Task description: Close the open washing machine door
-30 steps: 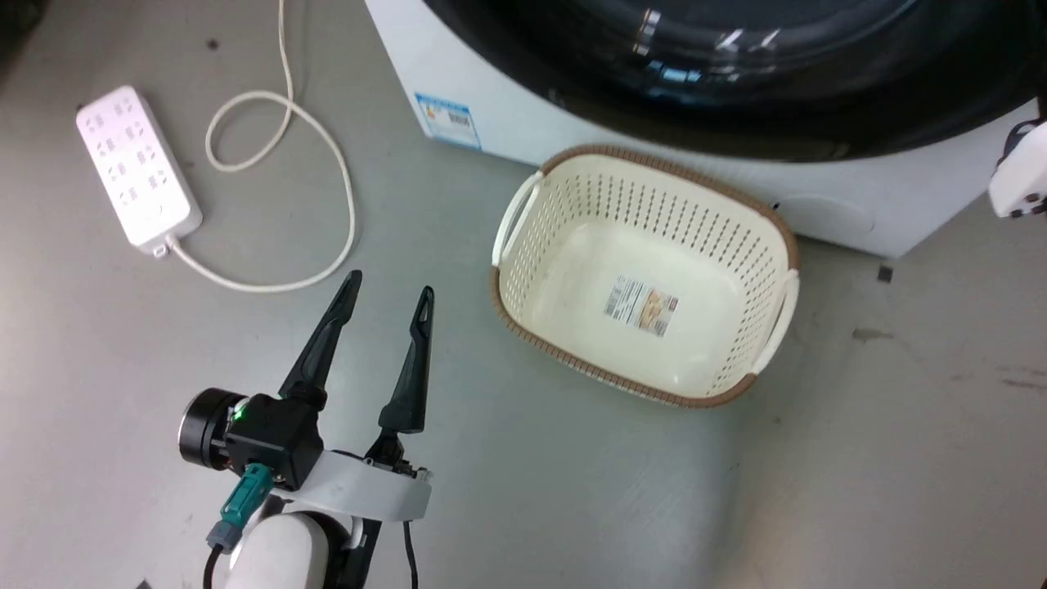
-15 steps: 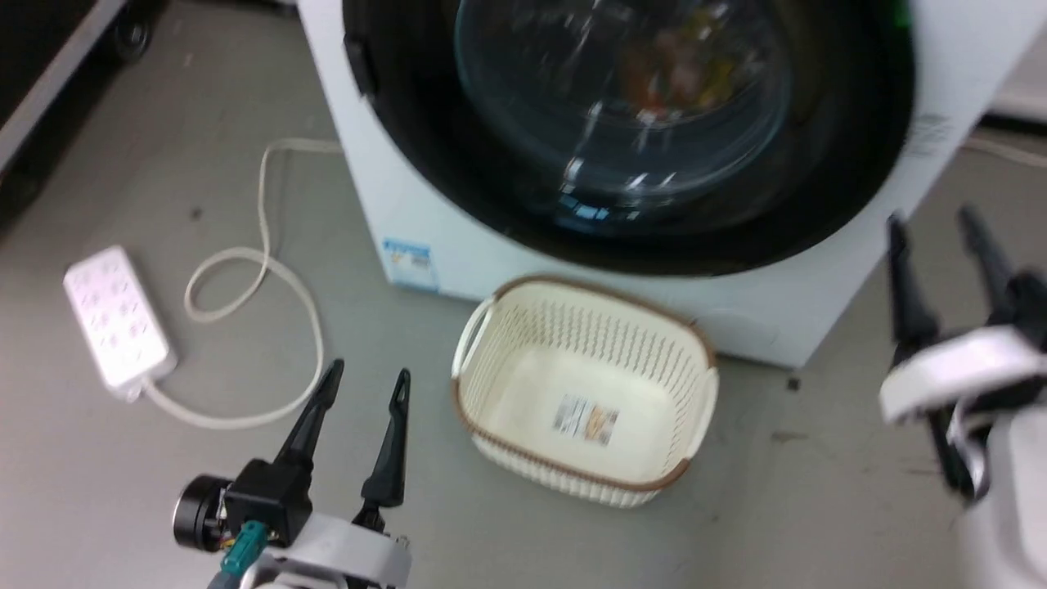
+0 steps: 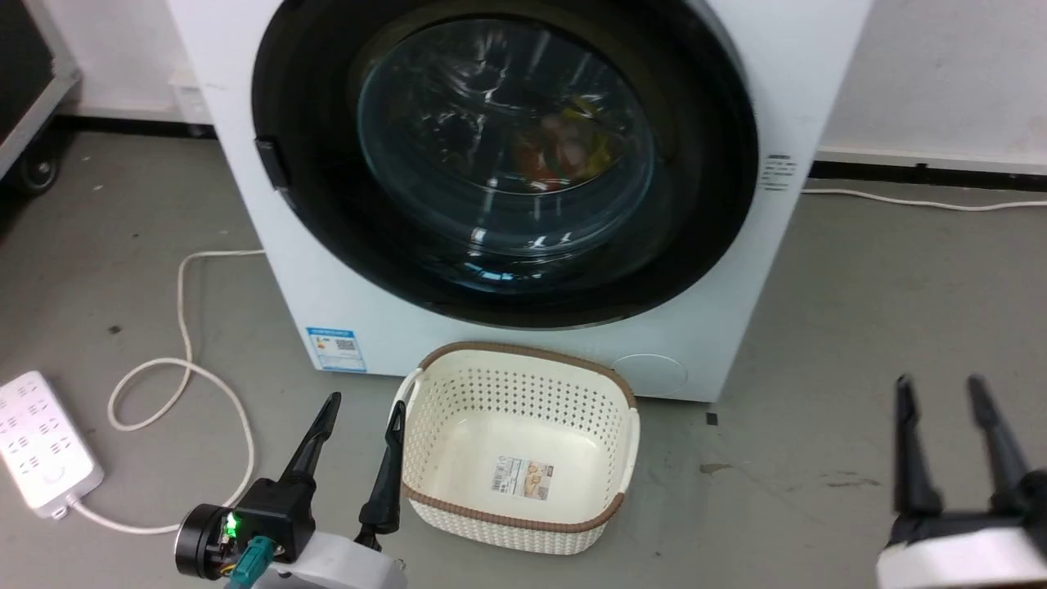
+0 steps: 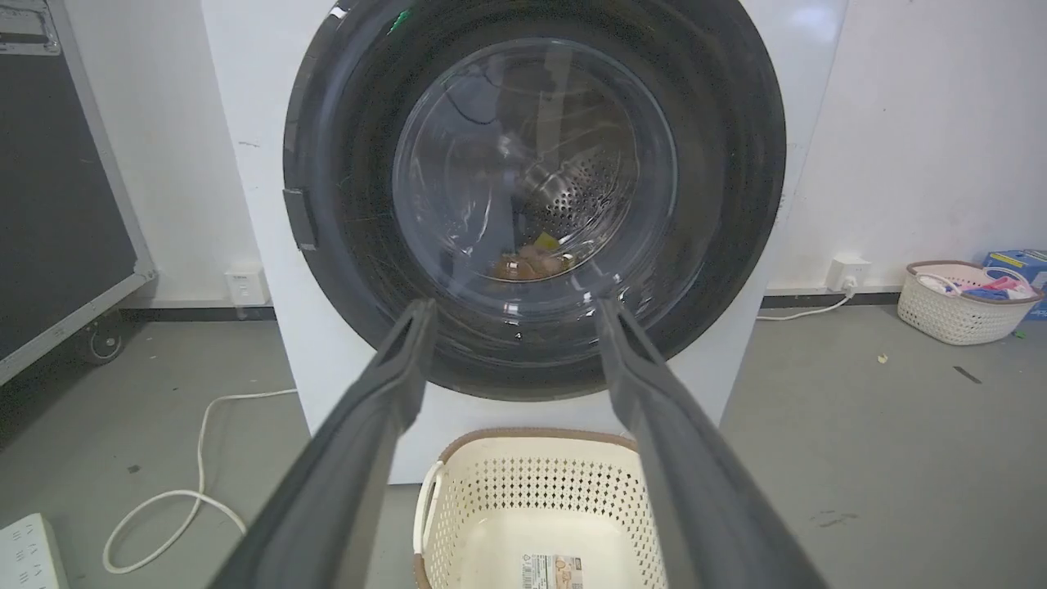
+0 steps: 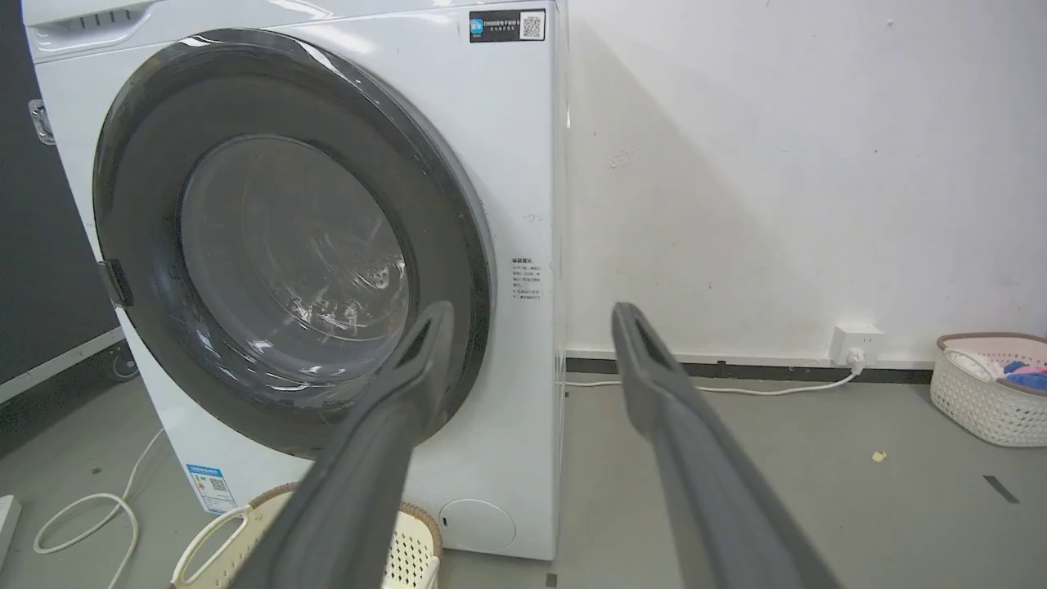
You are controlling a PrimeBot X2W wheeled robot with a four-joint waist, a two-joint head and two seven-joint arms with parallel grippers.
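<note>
Head view, with both wrist views. The white front-loading washing machine [image 3: 352, 303] stands against a pale wall on a grey floor. Its large round door with the wide black rim and bulging clear glass bowl [image 3: 503, 155] is slightly ajar, its right edge standing off the machine front as seen from the right wrist view. Through the glass, the perforated steel drum and a few coloured items [image 3: 564, 151] are visible.

A cream perforated plastic basket with a brown rim [image 3: 507, 388] rests on the floor just in front of the machine, below the door. A white multi-socket power strip [image 3: 41, 442] with a looped pale cable [image 3: 184, 368] lies on the floor to the robot's left.

The left gripper [image 3: 365, 402] is at the lower left, beside the basket's left handle, with its two dark fingers spread and nothing between them. The right gripper [image 3: 938, 381] is at the lower right, well apart from the machine, with its fingers likewise spread and empty. Neither gripper touches the door.
</note>
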